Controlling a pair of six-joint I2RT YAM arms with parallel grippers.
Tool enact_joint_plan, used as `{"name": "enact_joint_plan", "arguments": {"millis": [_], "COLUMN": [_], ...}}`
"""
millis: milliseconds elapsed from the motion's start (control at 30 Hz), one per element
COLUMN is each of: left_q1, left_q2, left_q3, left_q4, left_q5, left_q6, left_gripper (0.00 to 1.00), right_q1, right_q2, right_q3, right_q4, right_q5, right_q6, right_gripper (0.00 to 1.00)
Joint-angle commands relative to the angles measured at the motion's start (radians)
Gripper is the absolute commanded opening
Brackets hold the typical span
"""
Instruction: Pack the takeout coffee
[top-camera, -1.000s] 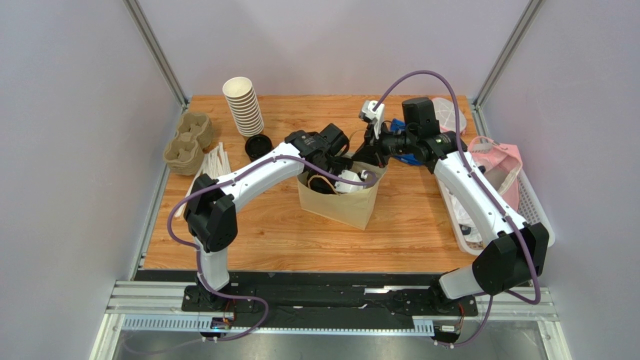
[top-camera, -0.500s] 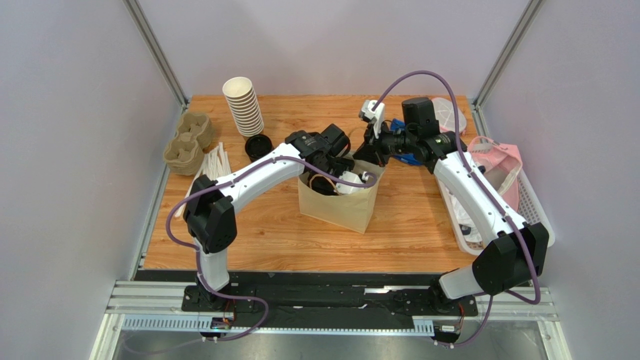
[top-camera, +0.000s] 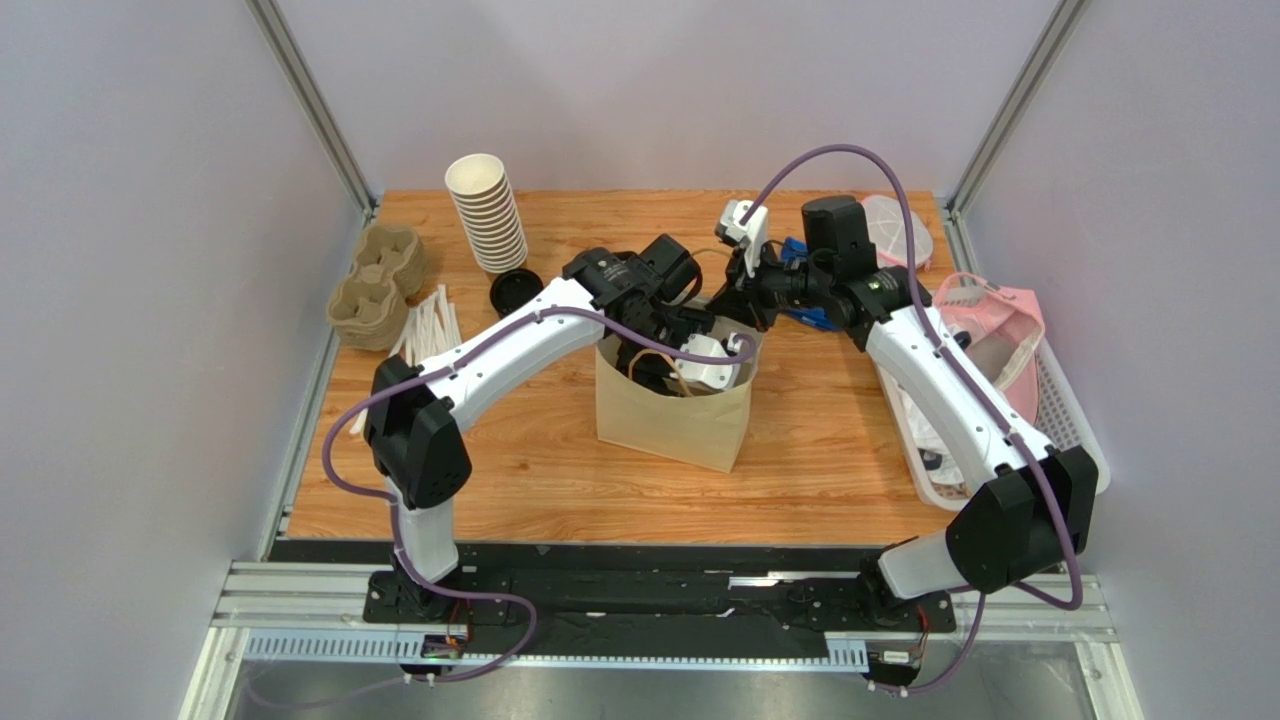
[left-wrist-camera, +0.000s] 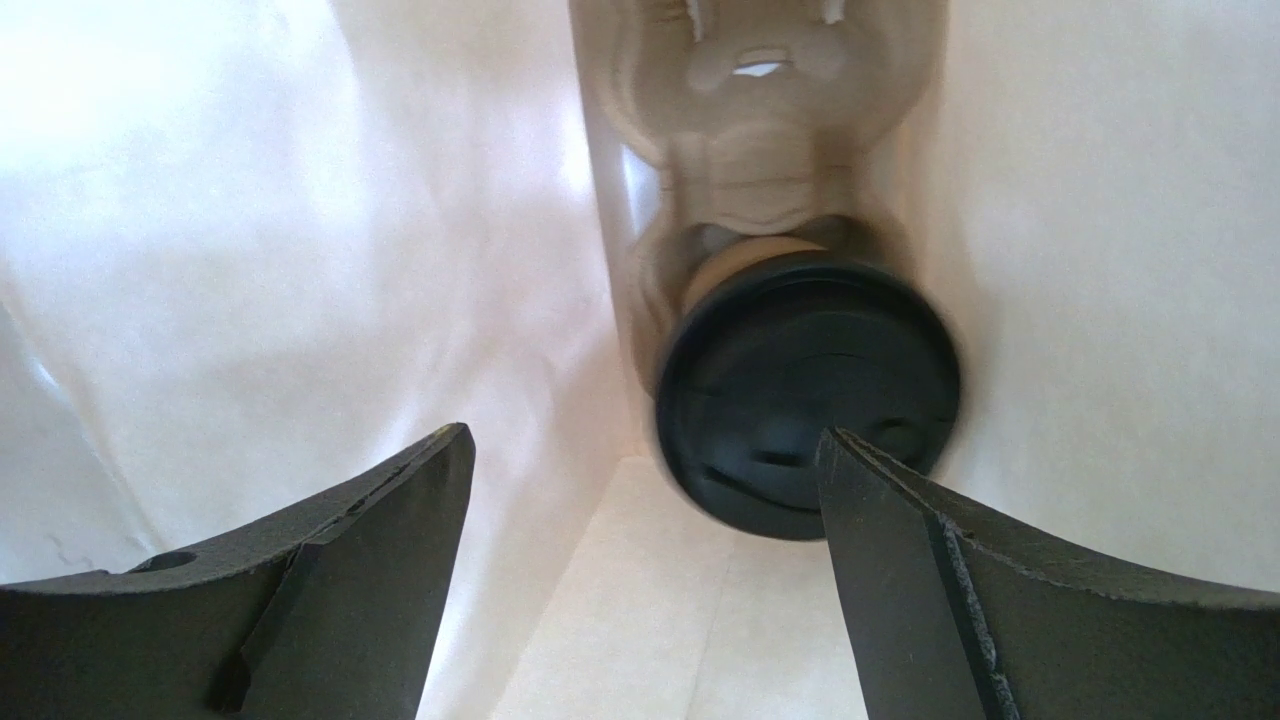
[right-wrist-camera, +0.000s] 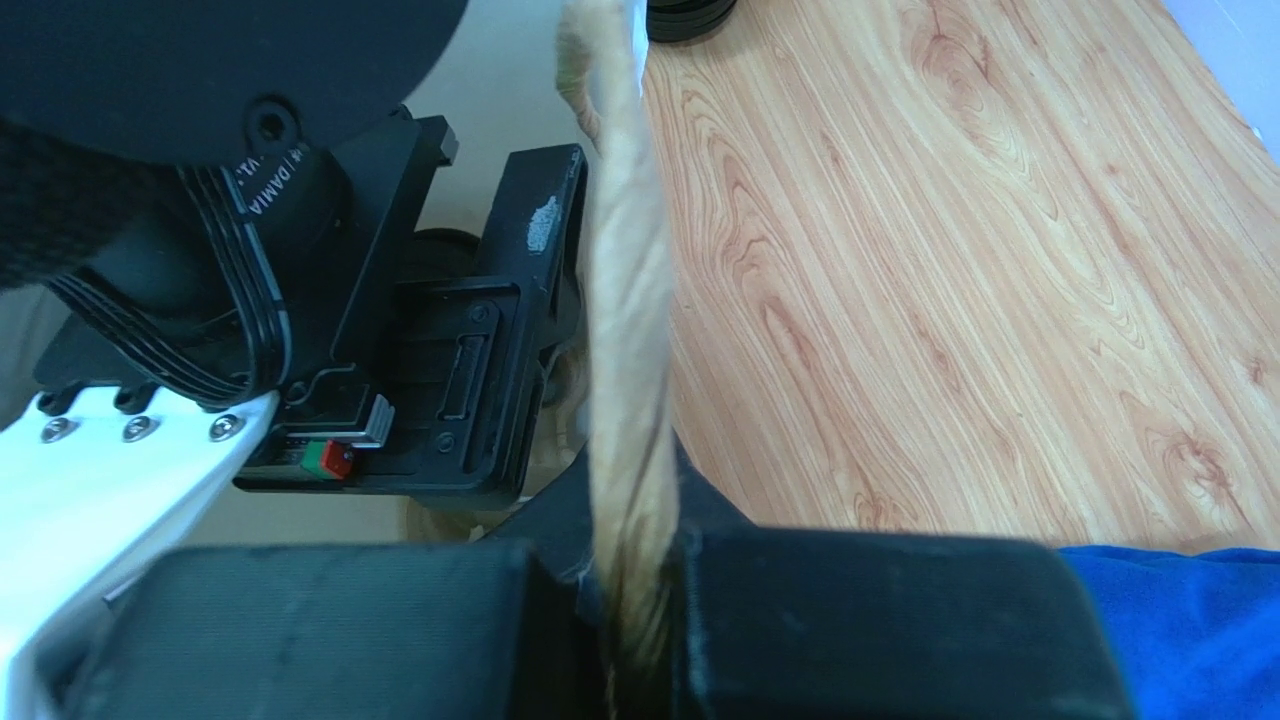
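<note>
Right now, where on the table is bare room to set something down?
Bare tabletop runs along the near edge in front of the paper bag, and between the bag and the white basket. The far left corner is crowded: cup stack, black lids, pulp carriers.

The left arm is reaching up from its base and across toward the middle. Its wrist is bending downward, so the left gripper is pointing down with its fingers spread wide, gripping nothing. The right arm is arching in from the other side, with the right gripper pinching tight on a twisted paper handle.
</note>
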Motion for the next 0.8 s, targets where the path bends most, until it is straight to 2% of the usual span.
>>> {"name": "enact_joint_plan", "arguments": {"millis": [0,467,767], "left_q1": [-0.006,-0.006,0.007], "left_q2": [-0.063,-0.194,-0.31], "left_q3": [0.051,-0.029,-0.087], "left_q4": [-0.055,0.058,0.276], "left_q5": [0.063,0.078,0.07], "left_q6": [0.0,-0.023,-0.116], "left_gripper": [0.93,0.89,0.83], "right_q1": [0.009,0.009,0.012], "right_q2": [-0.032,-0.054,-0.08], "right_q3": [-0.02,-0.034,-0.046], "right_q4": [0.011,0.026,0.042], "right_q5": [0.034,0.047,0.042], "right_q6": [-0.025,-0.028,-0.056], "right_gripper": [0.0,0.0,0.0]}}
